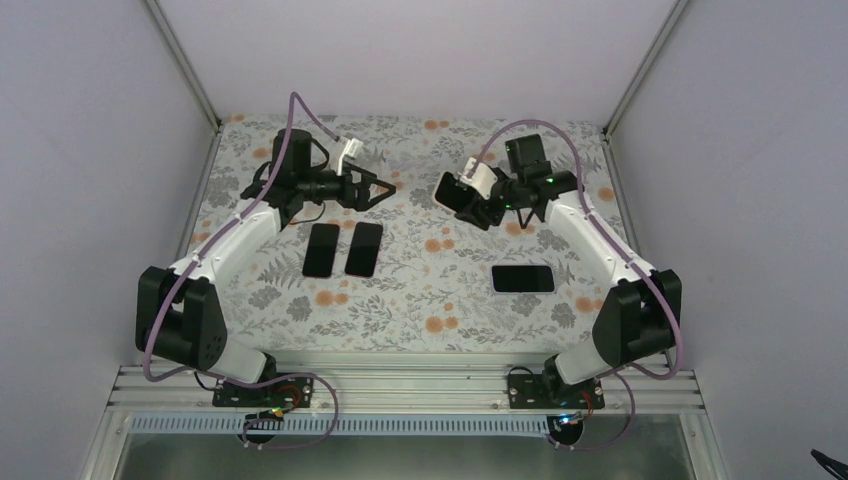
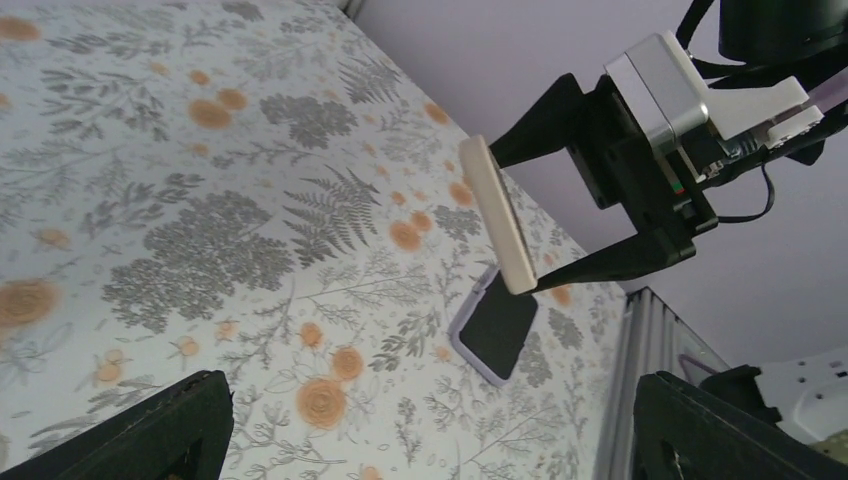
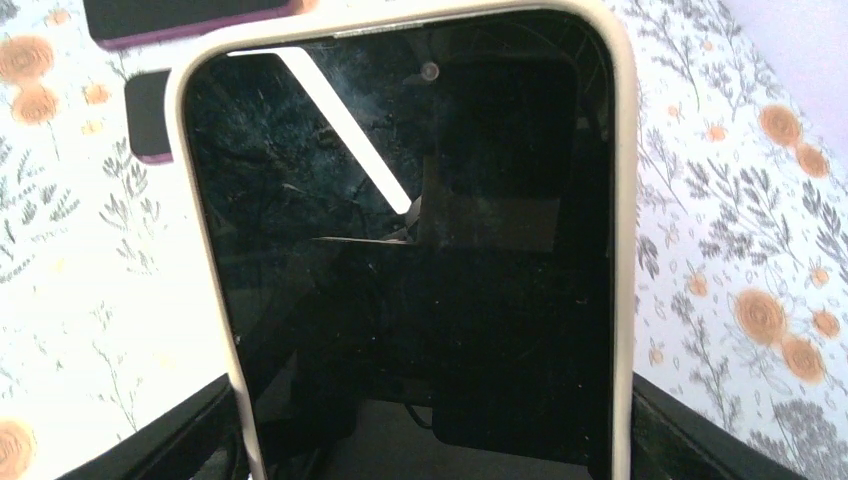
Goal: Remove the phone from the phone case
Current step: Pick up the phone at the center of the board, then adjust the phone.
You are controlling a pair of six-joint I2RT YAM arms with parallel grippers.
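Surface: a table under a floral cloth point(image 1: 430, 300), white with grey leaves and orange blooms.
Room: plain pale lilac walls point(image 1: 400, 50) close in the back and both sides; slanted metal posts point(image 1: 185, 60) stand at the back corners.
Near edge: a metal rail point(image 1: 400, 385) carries both arm bases.
Phone point(image 3: 420, 250): lifted off the cloth near the back centre, dark screen facing the right wrist camera, sitting inside its case.
Phone case point(image 3: 620, 250): cream, wrapped round the phone's edges; from the left wrist view it shows edge-on as a pale strip.
Right gripper point(image 1: 458, 195): clamped on the cased phone, one finger against each long side.
Left gripper point(image 1: 385, 190): fingers spread wide with nothing between them, pointing at the held phone, near it but apart.
Lying flat, left of centre: two dark phones point(image 1: 322, 249) side by side, close together.
Lying flat, right side: a lilac-cased phone point(image 1: 523, 278), screen up, well apart from the pair.
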